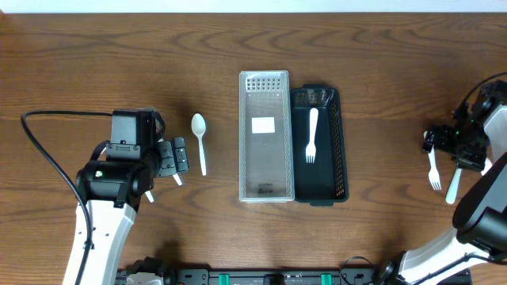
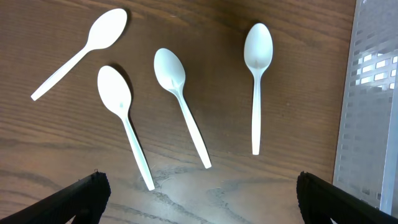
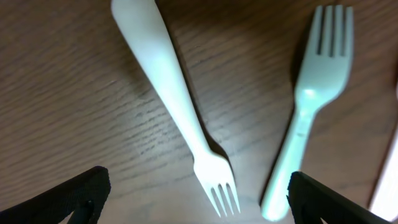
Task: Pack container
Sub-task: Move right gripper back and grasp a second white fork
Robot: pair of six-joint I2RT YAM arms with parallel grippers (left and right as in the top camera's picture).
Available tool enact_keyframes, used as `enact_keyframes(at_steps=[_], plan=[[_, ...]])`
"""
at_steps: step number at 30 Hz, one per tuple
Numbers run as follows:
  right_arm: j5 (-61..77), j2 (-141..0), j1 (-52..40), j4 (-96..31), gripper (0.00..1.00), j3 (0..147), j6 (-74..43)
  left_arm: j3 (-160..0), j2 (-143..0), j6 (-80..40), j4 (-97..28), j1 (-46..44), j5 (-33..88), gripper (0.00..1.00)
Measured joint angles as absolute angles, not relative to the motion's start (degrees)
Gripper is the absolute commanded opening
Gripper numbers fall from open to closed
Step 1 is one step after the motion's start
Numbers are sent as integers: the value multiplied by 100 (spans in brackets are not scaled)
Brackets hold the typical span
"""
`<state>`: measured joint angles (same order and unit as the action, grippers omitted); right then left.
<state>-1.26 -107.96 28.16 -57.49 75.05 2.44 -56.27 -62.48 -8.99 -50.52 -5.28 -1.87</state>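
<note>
A clear perforated container (image 1: pixel 265 134) stands mid-table, and a black tray (image 1: pixel 339 150) beside it holds one white fork (image 1: pixel 311 136). Several white spoons lie on the wood in the left wrist view, the rightmost spoon (image 2: pixel 256 81) nearest the container's wall (image 2: pixel 373 93). Only one spoon (image 1: pixel 200 142) shows whole from overhead; my left arm partly hides the others. My left gripper (image 2: pixel 199 205) (image 1: pixel 181 156) hangs open above the spoons, holding nothing. Two white forks (image 3: pixel 174 106) (image 3: pixel 308 106) lie under my right gripper (image 3: pixel 199 199) (image 1: pixel 434 142), which is open and empty.
A black cable (image 1: pixel 47 150) loops over the table at the far left. The two forks (image 1: pixel 433 170) (image 1: pixel 453 186) lie close to the table's right edge, beside the right arm's white link (image 1: pixel 483 206).
</note>
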Motion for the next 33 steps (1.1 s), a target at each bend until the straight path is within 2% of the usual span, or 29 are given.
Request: enact_keyframes(at_steps=[33], plan=[[-113, -11015, 2661, -4827, 88, 6777, 672, -5627, -6248, -899, -5059, -528, -189, 98]])
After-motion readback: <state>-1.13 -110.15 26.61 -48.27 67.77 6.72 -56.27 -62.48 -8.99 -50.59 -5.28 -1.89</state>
